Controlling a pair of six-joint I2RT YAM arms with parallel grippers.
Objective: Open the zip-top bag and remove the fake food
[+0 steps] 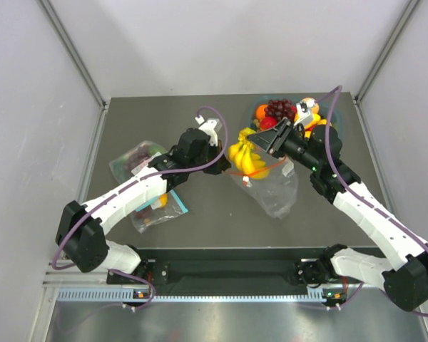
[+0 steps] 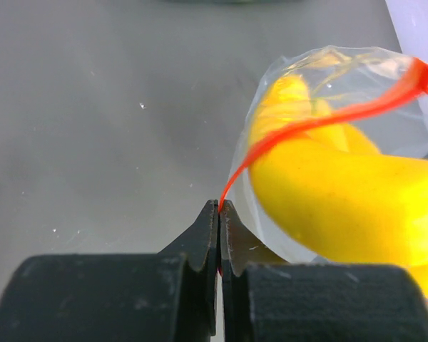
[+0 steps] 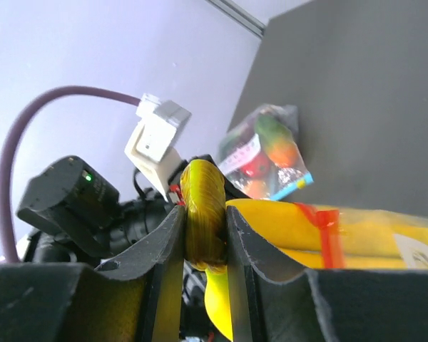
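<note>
Though unclear overhead, the zip-top bag (image 1: 278, 192) is pinched at its red strip (image 2: 328, 117) by the left gripper (image 2: 219, 208); at its mouth, the banana bunch (image 2: 342, 199), seemingly its stem, is clamped by the right gripper (image 3: 204, 214).

Tabletop (image 1: 164, 117) rear-left and near-centre strip: open for passage. Centre obstructed by zip-top bag (image 1: 278, 189) and banana bunch (image 1: 246, 158), strung between left end effector (image 2: 219, 206) and right end effector (image 3: 205, 214). Left flank obstructed by rear filled bag (image 1: 132, 160) and near filled bag (image 1: 160, 211). Rear-right corner occupied by clear bowl of fruit.
</note>
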